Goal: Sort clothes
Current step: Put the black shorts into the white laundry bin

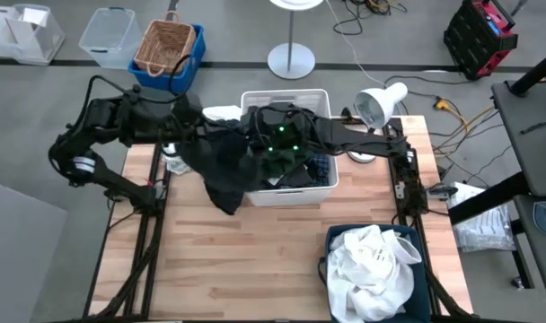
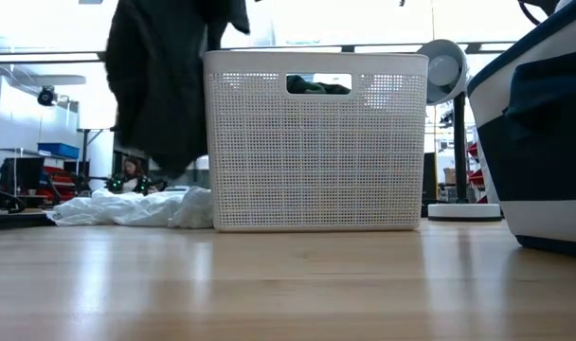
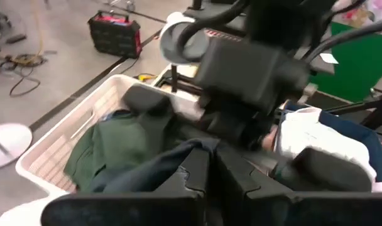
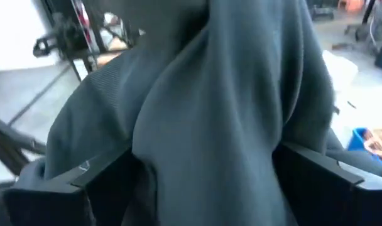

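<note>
Wooden tabletop (image 1: 255,260); both grippers pinch limp black garment (image 1: 221,166).

Desk (image 1: 255,260): pale wood planks, smooth, faint satin sheen in the low view. White bin (image 2: 316,142): hard plastic, fine perforated mesh walls, matt. Black garment (image 1: 221,170) hanging from my left gripper (image 3: 213,172): soft matt cloth, limp folds; close up it reads as a fine knit. My fingers (image 3: 197,169): dark matt plastic. Green piece (image 3: 125,147) in the bin: matt woven cloth. White clothes (image 1: 372,265): crumpled cotton-like fabric. Dark blue bin (image 2: 544,123): soft, matt fabric.
</note>
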{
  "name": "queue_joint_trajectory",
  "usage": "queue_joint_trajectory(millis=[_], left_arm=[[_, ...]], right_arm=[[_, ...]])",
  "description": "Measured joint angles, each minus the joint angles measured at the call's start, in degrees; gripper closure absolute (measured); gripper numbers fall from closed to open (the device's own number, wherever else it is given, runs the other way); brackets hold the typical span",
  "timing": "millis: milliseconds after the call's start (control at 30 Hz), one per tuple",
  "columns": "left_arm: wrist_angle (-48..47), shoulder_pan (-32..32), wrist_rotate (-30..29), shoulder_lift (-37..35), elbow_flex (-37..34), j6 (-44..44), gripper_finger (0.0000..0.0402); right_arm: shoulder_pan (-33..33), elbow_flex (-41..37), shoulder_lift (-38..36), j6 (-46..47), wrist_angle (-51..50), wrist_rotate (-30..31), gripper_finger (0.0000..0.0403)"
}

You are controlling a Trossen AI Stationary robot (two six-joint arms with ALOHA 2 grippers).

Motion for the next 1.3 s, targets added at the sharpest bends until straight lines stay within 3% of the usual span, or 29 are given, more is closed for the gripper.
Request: queue_joint_trajectory(millis=[100,200,300,400,433,667,867,1100,1200,1300], left_arm=[[-0.5,-1.2,-0.1,3.2,4.7,1.6,0.0401],[-1.6,-1.8,-0.2,5.7,8.8,2.4,0.0401],[-3.1,-2.0,-0.2,7.6,12.5,2.1,0.0401],[-3.6,-2.0,-0.5,9.1,16.2,-0.2,0.0394],[-3.5,-2.0,-0.5,9.5,17.5,-0.2,0.0387],[-0.6,-2.0,-1.1,7.4,17.7,2.0,0.0315],[-1.1,-2.0,-3.5,4.8,18.0,3.8,0.0273],[-1.2,-2.0,-3.6,2.4,18.0,5.5,0.0263],[-1.2,-2.0,-3.6,1.8,18.0,5.9,0.0263],[-1.6,-2.0,-3.6,1.4,17.9,6.7,0.0263]], right_arm=[[0.3,0.1,1.0,-0.2,4.0,0.0,0.0076],[0.8,0.1,1.0,-1.9,6.1,0.3,0.0128],[1.0,0.3,0.6,-3.2,6.3,0.5,0.0226],[1.0,0.5,-0.5,-3.9,6.1,0.5,0.0351],[1.0,0.5,-1.1,-4.7,6.2,0.6,0.0367],[0.8,0.5,-6.4,-8.4,4.2,6.9,0.0379],[0.7,0.6,-12.3,-17.6,-0.2,23.5,0.0379],[-0.1,0.6,-15.6,-26.9,-8.1,42.4,0.0379],[-1.9,0.3,-15.1,-23.0,-14.8,42.4,0.0379],[-4.0,-0.6,-12.7,-15.7,-21.6,37.6,0.0379]])
